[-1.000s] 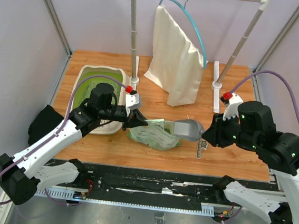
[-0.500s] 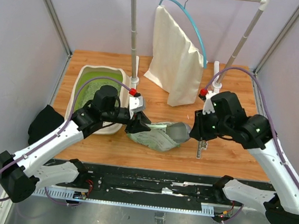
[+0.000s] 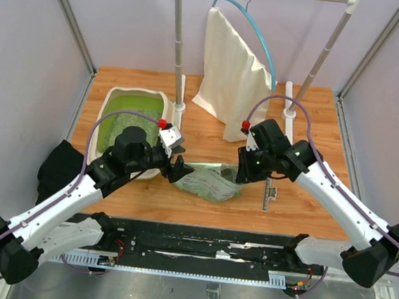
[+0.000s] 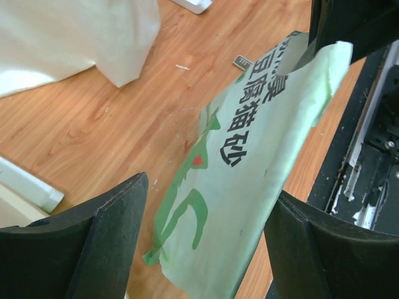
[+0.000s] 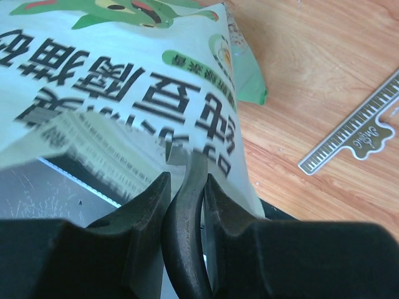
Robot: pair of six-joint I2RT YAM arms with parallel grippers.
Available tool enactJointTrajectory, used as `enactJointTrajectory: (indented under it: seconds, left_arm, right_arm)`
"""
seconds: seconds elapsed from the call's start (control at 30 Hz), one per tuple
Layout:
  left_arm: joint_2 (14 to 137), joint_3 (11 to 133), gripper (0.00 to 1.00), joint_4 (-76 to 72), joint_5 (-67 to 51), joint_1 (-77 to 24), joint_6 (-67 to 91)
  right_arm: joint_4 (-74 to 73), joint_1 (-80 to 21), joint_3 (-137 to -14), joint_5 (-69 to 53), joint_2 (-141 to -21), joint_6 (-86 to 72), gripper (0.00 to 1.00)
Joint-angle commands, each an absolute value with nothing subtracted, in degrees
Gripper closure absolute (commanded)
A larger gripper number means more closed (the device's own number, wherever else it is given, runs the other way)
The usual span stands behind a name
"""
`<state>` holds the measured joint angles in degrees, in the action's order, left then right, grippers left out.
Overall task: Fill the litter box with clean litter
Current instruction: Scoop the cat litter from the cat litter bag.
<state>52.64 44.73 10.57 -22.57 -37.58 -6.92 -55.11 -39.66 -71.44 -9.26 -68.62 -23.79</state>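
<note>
The beige litter box (image 3: 138, 93) with a lime-green inside stands at the left back, and pale clean litter (image 3: 120, 126) lies in it. A green printed bag (image 3: 209, 184) stands on the wood in front of centre. My left gripper (image 3: 176, 167) is at the bag's left end. Its jaws stand open on either side of the bag (image 4: 249, 168), in the left wrist view (image 4: 209, 240). My right gripper (image 3: 244, 169) is shut on the dark grey scoop handle (image 5: 187, 212). The scoop's bowl reaches into the bag (image 5: 118, 93) and is mostly hidden.
A white cloth bag (image 3: 233, 89) hangs from a rack with two poles (image 3: 177, 48) at the back. Its white foot (image 3: 287, 123) lies at the right. A metal ruler (image 3: 270, 197) lies just right of the bag, and shows in the right wrist view (image 5: 349, 137).
My left gripper has opened, let go of the bag's edge and drawn back a little. My right arm has swung left and pushed the scoop into the bag.
</note>
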Motion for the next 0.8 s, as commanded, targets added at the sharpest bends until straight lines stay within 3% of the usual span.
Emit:
enactJointTrajectory:
  seconds: [0.0,0.23,0.63,0.77]
  left_arm:
    - [48.9,41.0,0.24,4.6,-17.1,-37.7,-1.8]
    - [51.3,39.6,0.33,4.5,-17.6,-37.7,0.1]
    - [56.3,38.1,0.98,-0.2,-19.7,-37.7,1.0]
    - [57.8,38.0,0.99,-1.0,-19.6,-37.7,1.6]
  right_arm:
    - [-52.1,-40.1,-70.2,-12.1,-72.0,-24.4,0.99]
    - [-49.6,-40.2,-69.2,-11.8,-76.6,-24.0,0.99]
    - [-38.8,-40.1,-65.4,-20.5,-88.8,-24.1,0.99]
    - [-35.9,-40.1,-64.2,-22.7,-89.5,-24.6,0.99]
